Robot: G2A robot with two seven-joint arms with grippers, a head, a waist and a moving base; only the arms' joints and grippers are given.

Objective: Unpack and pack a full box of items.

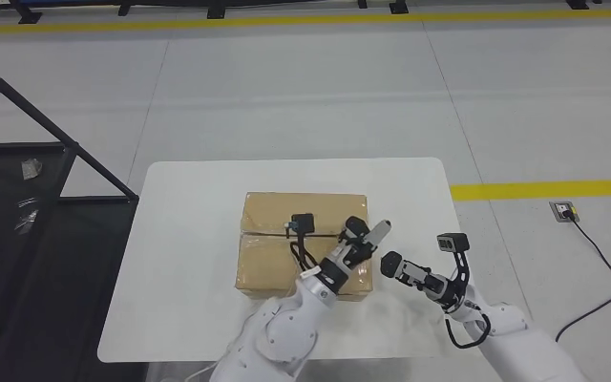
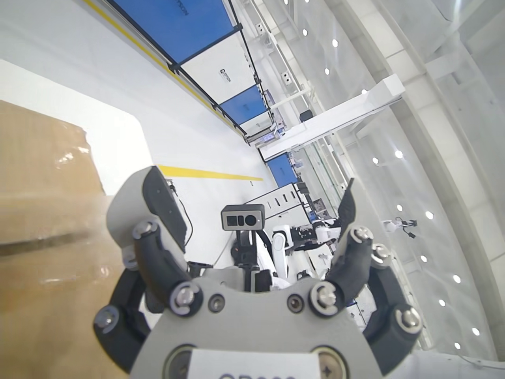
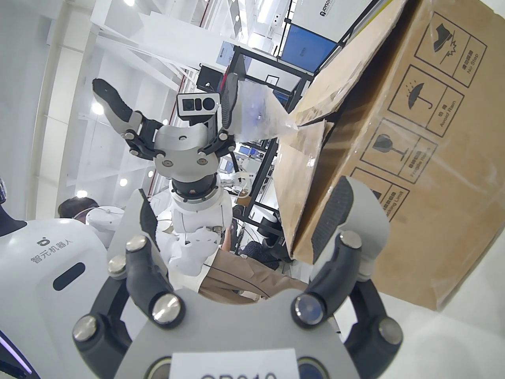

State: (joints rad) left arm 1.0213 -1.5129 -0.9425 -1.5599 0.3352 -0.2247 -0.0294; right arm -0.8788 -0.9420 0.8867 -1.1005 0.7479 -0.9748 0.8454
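A brown cardboard box (image 1: 301, 239) lies shut in the middle of the white table (image 1: 191, 286), with a seam across its top. My left gripper (image 1: 369, 232) stands open at the box's right end, level with its top edge. In the right wrist view a strip of clear tape (image 3: 258, 116) stands off the box (image 3: 398, 147) at the seam and touches one finger of the left gripper (image 3: 165, 88). My right gripper (image 1: 390, 265) is open and holds nothing, just off the box's near right corner. Its own view has the right gripper (image 3: 242, 199) beside the box's printed end face.
The table has bare room left, right and in front of the box. A black metal rack (image 1: 38, 220) stands on the floor beside the table's left edge. A yellow floor line (image 1: 530, 189) and a floor socket (image 1: 563, 211) lie to the right.
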